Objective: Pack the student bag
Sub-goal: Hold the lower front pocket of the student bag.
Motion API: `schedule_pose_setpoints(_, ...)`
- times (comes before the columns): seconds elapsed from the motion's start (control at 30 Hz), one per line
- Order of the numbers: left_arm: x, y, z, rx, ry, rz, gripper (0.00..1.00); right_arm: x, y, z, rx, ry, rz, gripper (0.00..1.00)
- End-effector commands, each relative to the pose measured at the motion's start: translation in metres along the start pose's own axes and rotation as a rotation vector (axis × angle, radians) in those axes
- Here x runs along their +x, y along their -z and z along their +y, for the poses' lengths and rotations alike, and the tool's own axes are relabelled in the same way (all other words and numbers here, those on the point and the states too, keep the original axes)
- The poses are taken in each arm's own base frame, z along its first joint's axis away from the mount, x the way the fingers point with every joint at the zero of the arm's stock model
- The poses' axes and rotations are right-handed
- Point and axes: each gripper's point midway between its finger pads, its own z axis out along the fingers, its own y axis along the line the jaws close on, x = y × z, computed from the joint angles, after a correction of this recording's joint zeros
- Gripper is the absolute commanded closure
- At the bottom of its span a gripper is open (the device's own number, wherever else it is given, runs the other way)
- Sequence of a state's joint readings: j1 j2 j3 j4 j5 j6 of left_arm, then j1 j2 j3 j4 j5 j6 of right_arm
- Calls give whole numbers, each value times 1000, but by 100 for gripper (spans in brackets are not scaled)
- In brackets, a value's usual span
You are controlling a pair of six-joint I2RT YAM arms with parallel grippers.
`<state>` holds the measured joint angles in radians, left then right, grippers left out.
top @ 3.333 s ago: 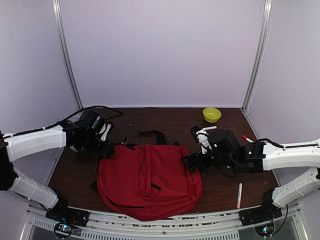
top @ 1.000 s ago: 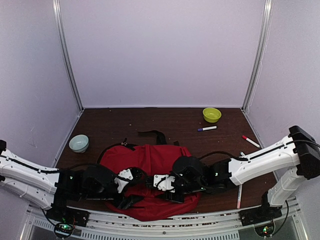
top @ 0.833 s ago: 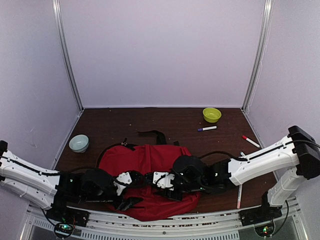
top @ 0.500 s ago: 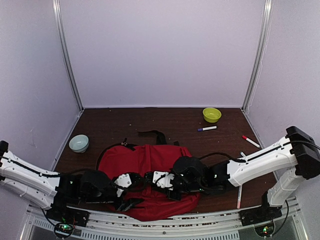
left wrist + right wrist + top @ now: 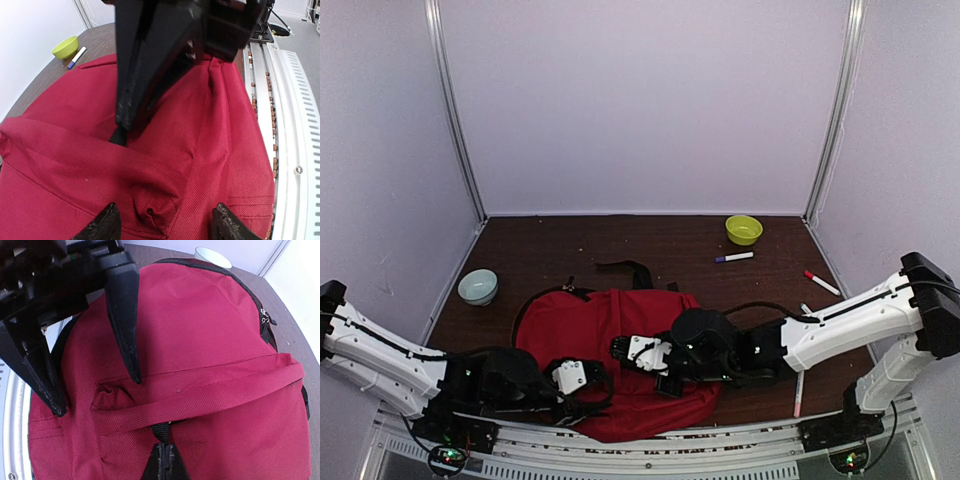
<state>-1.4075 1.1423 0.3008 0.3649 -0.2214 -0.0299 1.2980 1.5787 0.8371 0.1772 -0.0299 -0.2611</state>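
— What did the top view hide?

— Both forearms lay across the student bag (image 5: 575, 322), which sat on the dark worktop (image 5: 670, 240) towards its near edge. They covered the front pocket and the near rim. The left hand (image 5: 595, 383) and right hand (image 5: 618, 347) were too dark against it to read there. A green bowl (image 5: 743, 229) stood far right and a pale bowl (image 5: 478, 286) at left. The bag's inside did not show.

— And the left wrist camera?

— Its own fingertips (image 5: 100, 227) were cut off by the lower edge. They stood apart with only red fabric between them. The right hand loomed large across the top, its fingers meeting a black pull tab (image 5: 118, 136).

— The right wrist?

— Its fingers were pressed together, clamped on that tab just below the pocket's fold. The left hand's two fingers stood wide apart over the pocket's left end, gripping nothing. The bag ran off the lower edge.
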Motion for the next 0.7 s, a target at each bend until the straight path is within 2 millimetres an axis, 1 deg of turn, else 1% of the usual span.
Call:
schedule_pose_setpoints(0.0, -13, -4, 0, -8, -37, -43, 37, -19, 12, -14, 57, -25, -58, 100)
schedule_pose_setpoints(0.13, -13, -6, -2, 0, -37, -46, 37, -24, 13, -18, 69, -38, -61, 100)
schedule_pose_setpoints(0.3, -13, -8, -1, -8, -52, -31, 42, -27, 14, -17, 59, -41, -77, 100)
schedule_pose_setpoints(0.33, -13, -8, 0, -14, -55, -29, 44, -27, 14, -17, 59, -42, -76, 100)
schedule_pose_setpoints(0.43, -17, -9, 6, -48, -66, -30, 54, -26, 14, -16, 55, -44, -72, 100)
schedule_pose_setpoints(0.6, -23, -9, 10, -69, -89, -38, 62, -28, 15, -16, 54, -48, -78, 100)
schedule_pose_setpoints(0.67, -24, -9, 11, -71, -98, -42, 72, -29, 16, -17, 55, -46, -79, 100)
